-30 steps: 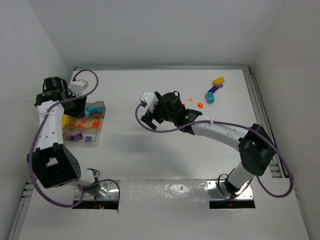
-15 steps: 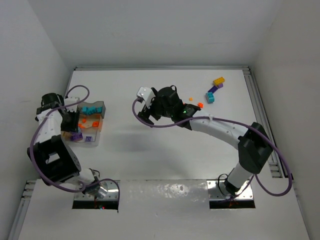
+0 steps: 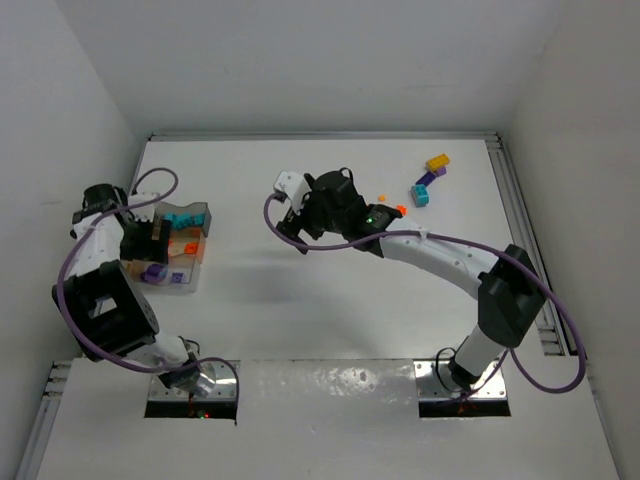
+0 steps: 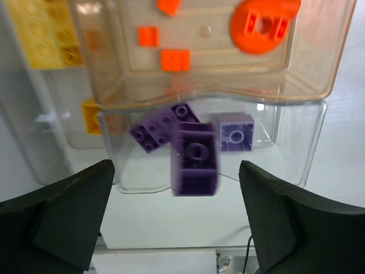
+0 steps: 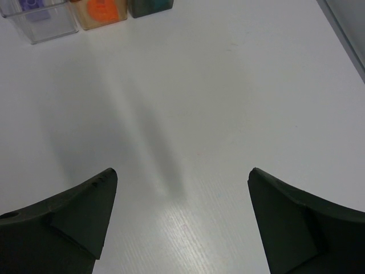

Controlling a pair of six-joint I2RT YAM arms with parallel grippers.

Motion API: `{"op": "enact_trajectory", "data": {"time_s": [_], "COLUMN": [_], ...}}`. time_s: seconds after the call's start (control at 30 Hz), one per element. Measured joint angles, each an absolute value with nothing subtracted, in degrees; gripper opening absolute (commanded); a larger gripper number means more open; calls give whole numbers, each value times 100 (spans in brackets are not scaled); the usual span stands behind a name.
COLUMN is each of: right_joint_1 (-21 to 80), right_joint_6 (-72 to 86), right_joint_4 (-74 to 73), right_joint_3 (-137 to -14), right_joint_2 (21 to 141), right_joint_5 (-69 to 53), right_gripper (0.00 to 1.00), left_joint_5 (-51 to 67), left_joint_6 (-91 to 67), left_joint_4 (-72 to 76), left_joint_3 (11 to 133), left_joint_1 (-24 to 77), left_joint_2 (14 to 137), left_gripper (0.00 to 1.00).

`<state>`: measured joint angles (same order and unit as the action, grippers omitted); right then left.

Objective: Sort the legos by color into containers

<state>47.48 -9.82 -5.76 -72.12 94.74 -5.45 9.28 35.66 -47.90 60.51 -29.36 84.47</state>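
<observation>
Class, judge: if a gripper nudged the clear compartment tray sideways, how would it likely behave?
The tray looks thin-walled and light, so it would probably slide on the smooth table. Its loose orange bricks would likely shift inside.

A white desk (image 3: 300, 300) fills the middle of the overhead frame, boxed in by plain white walls (image 3: 300, 60) at the top, left and right. A grey metal rail (image 3: 520, 220) runs down its right edge. A glossy strip (image 3: 330, 385) crosses the bottom centre. In the right wrist view, soft shadows streak the desk.
</observation>
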Motion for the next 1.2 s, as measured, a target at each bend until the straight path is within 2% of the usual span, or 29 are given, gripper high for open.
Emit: {"op": "enact_trajectory", "data": {"time_s": [0.13,0.23,0.27,0.33,0.37,0.4,0.43,0.47,0.5,0.57,0.63,0.77,1.0,1.2], "right_joint_1": [4689,4414,4219,3721,3404,3151,2827,2552,2265,1782,1439,1037,882,746], "right_joint_6": [-777,-263,-54,467,720,895,1175,1409,1649,2051,2469,2967,3072,2991], "right_joint_4": [-683,-856,-921,-1002,-1052,-1118,-1188,-1295,-1420,-1662,-1837,-2185,-2462,-2432], "right_joint_3": [-7312,-7422,-7467,-7529,-7544,-7546,-7548,-7550,-7572,-7655,-7677,-7675,-7856,-7896], "right_joint_2": [9474,9480,9480,9480,9480,9480,9483,9496,9531,9675,9845,10143,10545,10610], "right_joint_5": [-386,-333,-318,-270,-191,-102,49,185,357,626,762,1033,1470,1492], "right_gripper": [95,86,70,45,26,20,19,19,29,33,46,60,67,72], "left_joint_5": [1055,1243,1337,1516,1603,1702,1778,1835,1892,2018,2143,2263,2104,1931], "left_joint_6": [3548,3546,3544,3535,3518,3494,3459,3433,3415,3406,3422,3446,3444,3446], "left_joint_4": [-4890,-4998,-5039,-5116,-5151,-5175,-5190,-5207,-5221,-5245,-5264,-5339,-5349,-5286], "left_joint_3": [6584,6954,7072,7286,7393,7509,7620,7708,7797,7926,7985,8016,8305,9679], "left_joint_1": [-2936,-2936,-2936,-2934,-2923,-2902,-2880,-2847,-2794,-2620,-2383,-1872,-976,917], "left_joint_2": [8444,8440,8438,8433,8433,8431,8429,8427,8423,8420,8399,8366,8567,10230], "left_gripper": [90,90,89,87,87,87,85,84,84,82,80,78,73,73]}}
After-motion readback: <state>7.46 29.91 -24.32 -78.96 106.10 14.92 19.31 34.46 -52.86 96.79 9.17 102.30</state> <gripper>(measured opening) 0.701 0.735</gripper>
